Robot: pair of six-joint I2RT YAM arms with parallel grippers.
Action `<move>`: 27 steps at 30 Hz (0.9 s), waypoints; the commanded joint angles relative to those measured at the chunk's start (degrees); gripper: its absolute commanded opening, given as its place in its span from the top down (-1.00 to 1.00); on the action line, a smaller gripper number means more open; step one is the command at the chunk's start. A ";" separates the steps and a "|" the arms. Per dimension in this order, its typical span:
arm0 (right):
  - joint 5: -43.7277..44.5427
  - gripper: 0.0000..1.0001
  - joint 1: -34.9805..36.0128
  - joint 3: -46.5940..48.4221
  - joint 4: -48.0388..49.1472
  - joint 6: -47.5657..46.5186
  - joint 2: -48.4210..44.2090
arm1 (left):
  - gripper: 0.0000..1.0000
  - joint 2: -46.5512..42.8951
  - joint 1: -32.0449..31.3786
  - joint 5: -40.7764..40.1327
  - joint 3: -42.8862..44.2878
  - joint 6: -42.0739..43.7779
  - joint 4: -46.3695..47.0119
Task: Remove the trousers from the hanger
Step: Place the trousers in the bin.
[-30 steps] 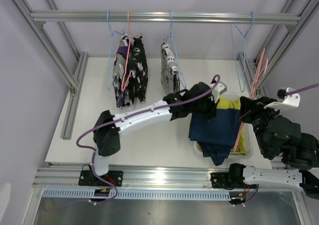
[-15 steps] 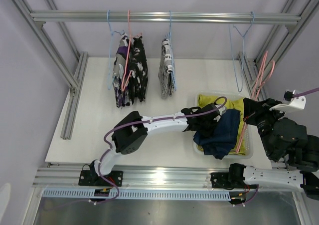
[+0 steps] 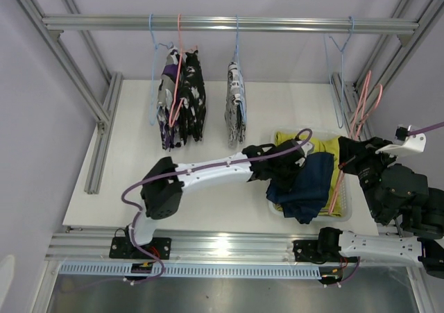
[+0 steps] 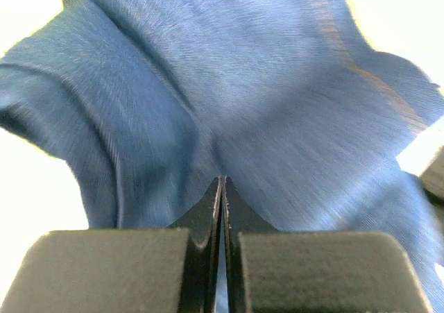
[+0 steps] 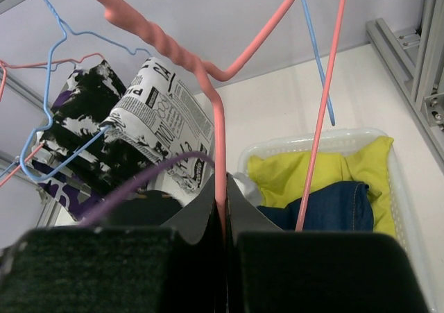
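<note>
The navy blue cloth trousers [image 3: 309,184] are draped over the left rim of the white plastic basket [image 5: 312,141], directly beneath the fully closed left claw [image 4: 222,181]; whether cloth is pinched cannot be told. The pink wire hanger [image 5: 218,112] is clamped by the right claw [image 5: 222,191] at the basket's right wall.

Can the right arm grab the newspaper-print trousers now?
Probably not: the right gripper is shut on the pink hanger, and the newspaper-print trousers hang well off to its left.

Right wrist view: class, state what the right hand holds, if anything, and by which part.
The pink hanger, pinched on one wire arm just below its twisted neck.
</note>
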 commanded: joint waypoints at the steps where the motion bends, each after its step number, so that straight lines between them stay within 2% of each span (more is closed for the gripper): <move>1: 0.80 1.00 0.25 1.73 -0.32 1.42 -0.68 | 0.99 -9.74 -0.96 -1.19 1.01 1.61 -2.05; 7: 0.63 1.00 0.34 1.38 0.21 1.78 -0.59 | 0.99 -10.11 -2.36 4.50 1.18 1.61 2.95; 15: 0.80 1.00 0.42 1.30 -3.22 4.14 -1.47 | 0.99 -0.46 -3.51 8.82 2.07 -1.46 6.74; 23: 0.89 1.00 0.34 0.68 -4.45 5.38 -1.82 | 0.99 5.62 -6.41 10.76 -1.54 -4.10 10.17; 27: 0.54 1.00 0.34 1.12 -3.84 4.77 -1.38 | 0.99 3.44 -6.68 8.32 -2.42 -3.14 8.51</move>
